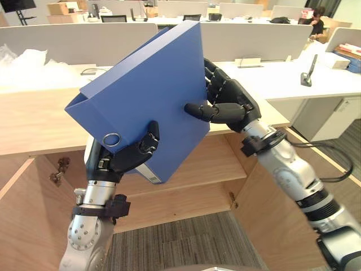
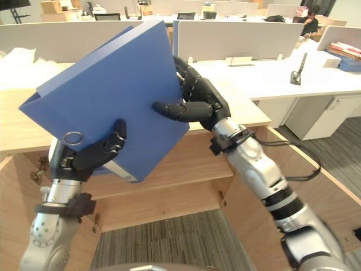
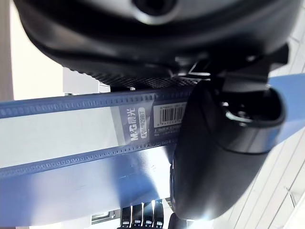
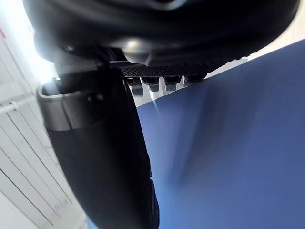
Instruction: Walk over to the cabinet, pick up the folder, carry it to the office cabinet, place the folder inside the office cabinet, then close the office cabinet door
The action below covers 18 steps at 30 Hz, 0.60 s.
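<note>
At seven o'clock in the left eye view, a silver-grey, rounded metal left forearm (image 1: 84, 240) is seen. It is dotted with small dark screw heads (image 1: 82, 230) and ringed at the wrist by a black clamp band (image 1: 102, 210). It is ended by a dark, segmented left hand (image 1: 131, 155). At four o'clock, a silver-grey tubular right forearm (image 1: 290, 169) is banded by a black wrist clamp (image 1: 262, 141) and a dark collar (image 1: 326, 208). It is ended by a glossy black, jointed right hand (image 1: 228, 107).

The fingertips of the right hand (image 1: 231, 107) and the fingers of the left hand (image 1: 127, 158) are hidden behind the blue folder (image 1: 146, 84), together with part of the wooden cabinet (image 1: 34, 124) top.
</note>
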### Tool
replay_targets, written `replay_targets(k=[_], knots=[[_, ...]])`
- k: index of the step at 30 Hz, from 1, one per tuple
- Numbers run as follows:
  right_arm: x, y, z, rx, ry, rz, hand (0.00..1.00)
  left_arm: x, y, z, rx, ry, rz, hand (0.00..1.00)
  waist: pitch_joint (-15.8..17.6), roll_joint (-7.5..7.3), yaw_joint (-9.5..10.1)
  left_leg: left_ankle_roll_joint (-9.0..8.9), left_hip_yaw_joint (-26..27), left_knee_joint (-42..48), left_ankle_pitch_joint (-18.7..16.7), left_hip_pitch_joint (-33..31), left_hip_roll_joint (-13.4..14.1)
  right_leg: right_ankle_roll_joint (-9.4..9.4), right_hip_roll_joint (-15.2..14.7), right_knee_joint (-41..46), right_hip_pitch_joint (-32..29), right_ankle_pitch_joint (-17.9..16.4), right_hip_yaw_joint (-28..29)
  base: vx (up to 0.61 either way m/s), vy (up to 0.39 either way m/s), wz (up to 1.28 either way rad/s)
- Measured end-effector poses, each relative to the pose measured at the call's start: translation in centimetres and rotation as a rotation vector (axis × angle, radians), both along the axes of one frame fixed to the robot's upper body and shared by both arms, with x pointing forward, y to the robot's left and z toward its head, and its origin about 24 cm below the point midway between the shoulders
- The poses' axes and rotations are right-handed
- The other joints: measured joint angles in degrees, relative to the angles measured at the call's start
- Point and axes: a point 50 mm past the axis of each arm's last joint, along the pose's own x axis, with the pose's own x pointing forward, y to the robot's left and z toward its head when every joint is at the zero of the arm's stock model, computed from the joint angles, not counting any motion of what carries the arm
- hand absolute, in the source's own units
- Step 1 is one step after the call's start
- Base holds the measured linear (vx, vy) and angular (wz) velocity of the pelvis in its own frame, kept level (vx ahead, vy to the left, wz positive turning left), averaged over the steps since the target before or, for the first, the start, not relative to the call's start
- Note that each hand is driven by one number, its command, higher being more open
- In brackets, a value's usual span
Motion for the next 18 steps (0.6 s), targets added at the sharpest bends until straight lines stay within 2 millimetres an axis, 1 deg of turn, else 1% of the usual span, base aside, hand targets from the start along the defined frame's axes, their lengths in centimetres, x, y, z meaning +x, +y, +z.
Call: replay_targets(k=[3, 4, 6, 7, 9, 15, 18], knots=[[0.2, -0.6, 0.7, -0.084, -0.006, 0.025, 1.0, 0.5, 0.5, 1.3, 0.095, -0.04, -0.026, 0.0, -0.41, -0.6, 0.38, 0.0, 0.01, -0.15, 0.0, 0.03, 0.0, 0.11, 0.07, -0.39, 0.13, 0.23, -0.04, 0.01, 0.01, 0.0], [0.3, -0.7, 0.9, -0.102, -0.01, 0.028, 1.0, 0.6, 0.5, 1.5, 0.105, -0.047, -0.034, 0.0, -0.44, -0.64, 0.42, 0.0, 0.03, -0.18, 0.0, 0.03, 0.01, 0.13, 0.09, -0.5, 0.16, 0.31, -0.04, 0.0, 0.0, 0.0], [0.3, -1.1, 1.8, -0.16, -0.041, 0.037, 1.0, 0.9, 0.7, 2.1, 0.134, -0.068, -0.064, 0.0, -0.45, -0.62, 0.44, -0.01, 0.16, -0.28, 0.0, 0.09, 0.04, 0.25, 0.22, -1.11, 0.35, 0.71, -0.03, 0.01, 0.017, -0.01], [0.3, -1.3, 2.1, -0.173, -0.049, 0.039, 1.0, 1.0, 0.8, 2.2, 0.132, -0.073, -0.072, 0.0, -0.45, -0.62, 0.45, -0.01, 0.2, -0.33, 0.0, 0.15, 0.04, 0.25, 0.24, -1.22, 0.42, 0.78, -0.02, 0.02, 0.035, -0.03], [0.4, -1.5, 3.3, -0.217, -0.088, 0.046, 1.0, 1.5, 1.1, 2.5, 0.12, -0.088, -0.089, 0.0, -0.48, -0.6, 0.46, -0.02, 0.34, -0.66, 0.0, 0.65, 0.05, 0.3, 0.32, -1.51, 0.79, 0.9, 0.05, 0.02, 0.031, -0.04], [0.8, -1.8, 6.0, -0.267, -0.152, 0.059, 1.0, 2.7, 1.6, 3.8, 0.094, -0.111, -0.161, 0.0, -0.58, -0.67, 0.63, -0.14, 0.81, -0.95, -0.06, 0.74, 0.38, 0.26, 0.79, -2.09, 0.73, 1.05, 0.33, 0.02, 0.016, -0.03], [1.1, -1.9, 7.0, -0.295, -0.183, 0.062, 1.0, 3.4, 2.0, 3.7, 0.036, -0.082, -0.216, 0.0, -0.62, -0.64, 0.88, -0.33, 1.25, -0.97, -0.17, 0.76, 0.85, 0.05, 1.4, -2.65, 0.73, 1.25, 0.54, 0.03, 0.015, -0.08]])
